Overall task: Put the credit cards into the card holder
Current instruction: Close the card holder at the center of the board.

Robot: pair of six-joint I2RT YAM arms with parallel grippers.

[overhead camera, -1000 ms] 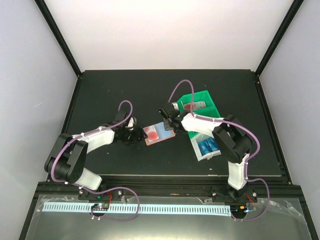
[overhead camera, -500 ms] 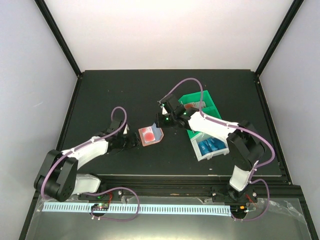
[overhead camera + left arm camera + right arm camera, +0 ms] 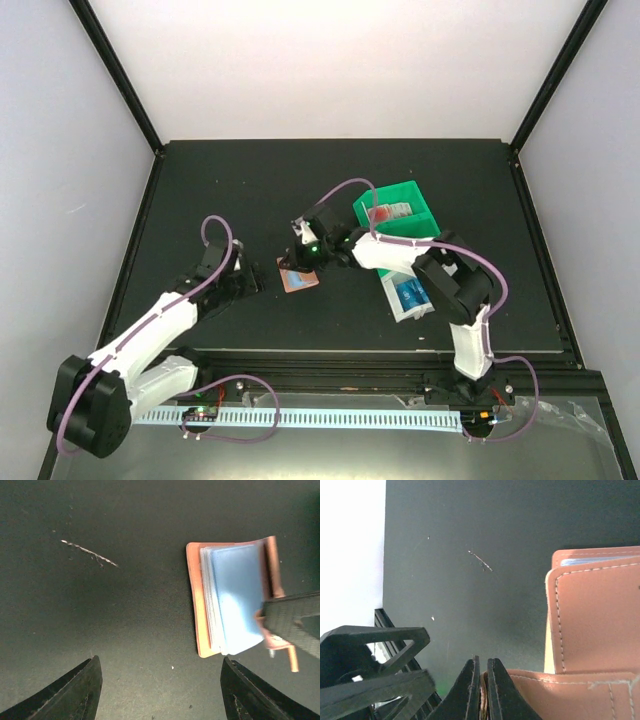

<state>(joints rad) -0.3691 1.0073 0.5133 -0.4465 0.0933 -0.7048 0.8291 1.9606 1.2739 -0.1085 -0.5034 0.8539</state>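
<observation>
Card holder [image 3: 297,279], salmon-pink with pale stitching, sits open near the middle of the dark tabletop [image 3: 200,200], between the two claws and to the left of both bins. In the left wrist view one cover lies flat on the tabletop, with a stack of pale blue-grey pocket leaves [image 3: 234,597] resting on it. The opposite pink flap, along the stack's far side, is caught by a black finger of the right claw.

The right claw [image 3: 306,250] is at the holder's far edge. Its own camera shows its two fingers [image 3: 470,682] pressed nearly together, pinching a thin salmon edge of the holder between them.

The left claw [image 3: 246,281] is just beside the holder on its left. Its jaws stand wide with nothing between them, and it does not touch the holder. In its own view only bare tabletop and a pale scratch [image 3: 90,554] lie ahead of the gap, with the holder off to the right.

Bright blue credit cards [image 3: 415,293] lie in the white bin [image 3: 392,300], which is to the right of the holder and apart from it. The green bin [image 3: 428,205] is just behind the white one. It holds small reddish and pale items, too small to identify.
</observation>
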